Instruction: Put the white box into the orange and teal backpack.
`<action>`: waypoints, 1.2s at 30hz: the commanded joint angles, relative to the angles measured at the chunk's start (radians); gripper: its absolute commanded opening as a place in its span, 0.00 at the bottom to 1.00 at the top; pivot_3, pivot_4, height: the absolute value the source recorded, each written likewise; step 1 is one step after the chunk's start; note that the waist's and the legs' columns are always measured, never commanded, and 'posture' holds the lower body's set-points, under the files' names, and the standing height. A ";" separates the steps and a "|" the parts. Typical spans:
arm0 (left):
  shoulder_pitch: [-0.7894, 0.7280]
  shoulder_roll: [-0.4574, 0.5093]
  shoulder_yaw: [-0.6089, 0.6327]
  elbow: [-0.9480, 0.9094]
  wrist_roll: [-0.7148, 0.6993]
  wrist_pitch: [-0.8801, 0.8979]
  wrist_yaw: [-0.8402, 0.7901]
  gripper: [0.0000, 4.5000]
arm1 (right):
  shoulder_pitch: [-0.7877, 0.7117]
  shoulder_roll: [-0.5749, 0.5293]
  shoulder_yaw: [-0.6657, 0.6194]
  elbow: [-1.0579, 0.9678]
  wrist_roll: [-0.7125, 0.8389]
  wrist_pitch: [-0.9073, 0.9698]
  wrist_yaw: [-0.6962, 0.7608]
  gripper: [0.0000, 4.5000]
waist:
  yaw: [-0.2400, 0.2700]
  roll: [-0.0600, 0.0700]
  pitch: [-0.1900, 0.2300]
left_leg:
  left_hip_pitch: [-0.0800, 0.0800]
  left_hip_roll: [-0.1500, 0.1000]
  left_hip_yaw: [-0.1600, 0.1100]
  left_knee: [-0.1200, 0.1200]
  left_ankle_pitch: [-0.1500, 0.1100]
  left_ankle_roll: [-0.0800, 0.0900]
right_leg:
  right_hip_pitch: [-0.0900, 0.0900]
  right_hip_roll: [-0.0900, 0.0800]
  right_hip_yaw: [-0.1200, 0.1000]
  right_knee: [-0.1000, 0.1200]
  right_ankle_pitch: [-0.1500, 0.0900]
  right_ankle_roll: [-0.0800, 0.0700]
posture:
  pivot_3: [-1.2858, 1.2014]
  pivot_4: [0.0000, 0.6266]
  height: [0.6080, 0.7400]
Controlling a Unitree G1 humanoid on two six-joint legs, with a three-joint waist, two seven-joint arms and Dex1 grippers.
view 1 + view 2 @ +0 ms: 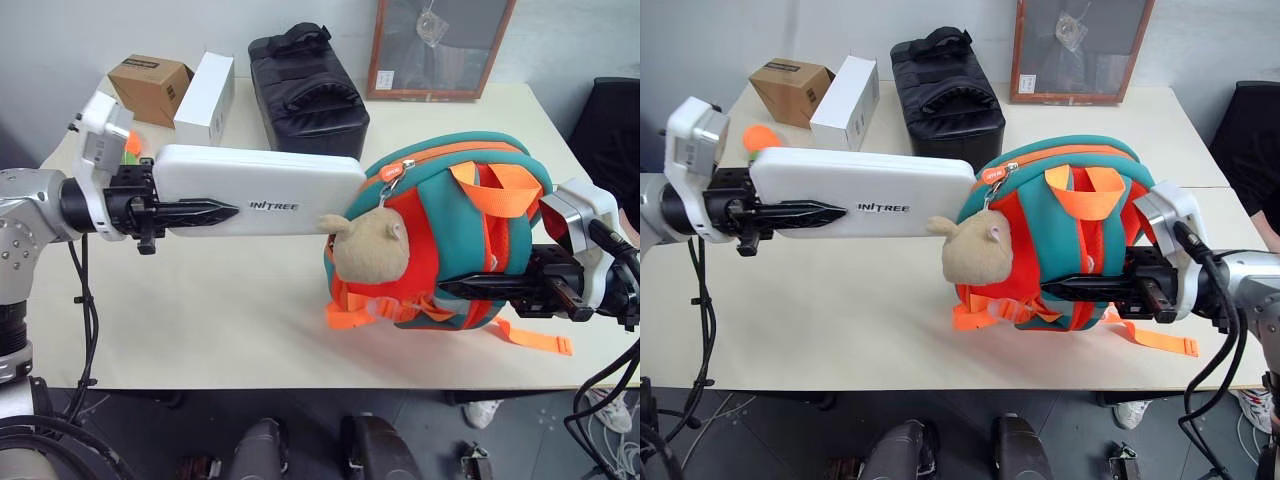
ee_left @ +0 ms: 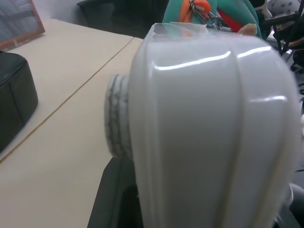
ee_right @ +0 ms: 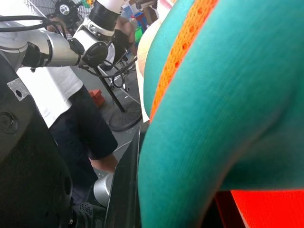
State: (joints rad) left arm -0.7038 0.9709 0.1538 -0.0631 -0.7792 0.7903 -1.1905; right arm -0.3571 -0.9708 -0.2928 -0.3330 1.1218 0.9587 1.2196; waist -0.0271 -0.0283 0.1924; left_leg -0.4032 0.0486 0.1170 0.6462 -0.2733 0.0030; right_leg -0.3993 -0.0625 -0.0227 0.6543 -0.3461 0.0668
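My left gripper (image 1: 228, 207) is shut on the white box (image 1: 260, 190), a long flat case that it holds level above the table. One black finger lies across the lettered face. The box's far end touches the zipped top edge of the orange and teal backpack (image 1: 500, 230), beside the tan plush toy (image 1: 368, 246). In the left wrist view the white box (image 2: 209, 118) is close up, with the backpack (image 2: 209, 14) past it. My right gripper (image 1: 455, 287) is shut on the backpack's lower side and holds it upright. In the right wrist view, the teal backpack (image 3: 228, 118) is right against the camera.
At the back of the cream table (image 1: 200, 320) stand a black rectangular bag (image 1: 305, 85), a white carton (image 1: 205, 100) and a brown cardboard box (image 1: 150, 85). A framed panel (image 1: 435, 45) leans on the wall. A person (image 3: 52, 95) stands beyond the table.
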 commanded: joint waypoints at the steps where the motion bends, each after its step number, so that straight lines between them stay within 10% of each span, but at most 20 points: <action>1: -0.056 -0.036 -0.057 -0.019 0.035 -0.038 -0.020 0.26 | 0.006 0.002 -0.041 -0.034 0.031 -0.016 -0.003 0.00 | 0.002 0.000 0.000 | -0.001 0.000 0.000 0.001 0.000 0.000 | 0.000 0.000 0.000 0.000 0.000 0.000 | 0.52 0.24 1.00; 11: -0.193 -0.162 -0.205 0.026 0.164 -0.122 -0.073 0.26 | 0.016 0.017 -0.002 -0.050 -0.005 -0.044 -0.012 0.00 | 0.024 0.000 0.000 | -0.002 -0.001 0.001 0.005 0.000 0.003 | 0.001 0.001 0.001 0.000 0.001 0.003 | 0.52 0.24 1.00; 28: -0.471 -0.004 -0.363 0.289 0.364 -0.266 -0.423 0.26 | -0.022 0.036 0.032 -0.038 -0.010 -0.046 -0.034 0.00 | 0.020 0.000 0.000 | -0.001 0.000 0.002 0.006 0.000 0.003 | 0.000 0.002 0.002 0.002 0.001 0.003 | 0.52 0.24 1.00; 36: -0.494 -0.154 -0.322 0.355 0.327 -0.233 -0.314 0.26 | -0.014 0.052 0.040 -0.062 -0.008 -0.051 -0.055 0.00 | 0.026 0.000 0.000 | -0.002 -0.001 0.002 0.009 0.000 0.004 | 0.000 0.001 0.001 0.005 0.001 0.003 | 0.52 0.24 1.00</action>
State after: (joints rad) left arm -1.1609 0.8379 -0.2051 0.2988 -0.4163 0.5414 -1.4993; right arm -0.3692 -0.9268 -0.2425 -0.3566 1.1015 0.9207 1.1657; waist -0.0013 -0.0285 0.1925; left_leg -0.4058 0.0480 0.1184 0.6565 -0.2728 0.0072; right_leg -0.3994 -0.0612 -0.0216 0.6591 -0.3447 0.0695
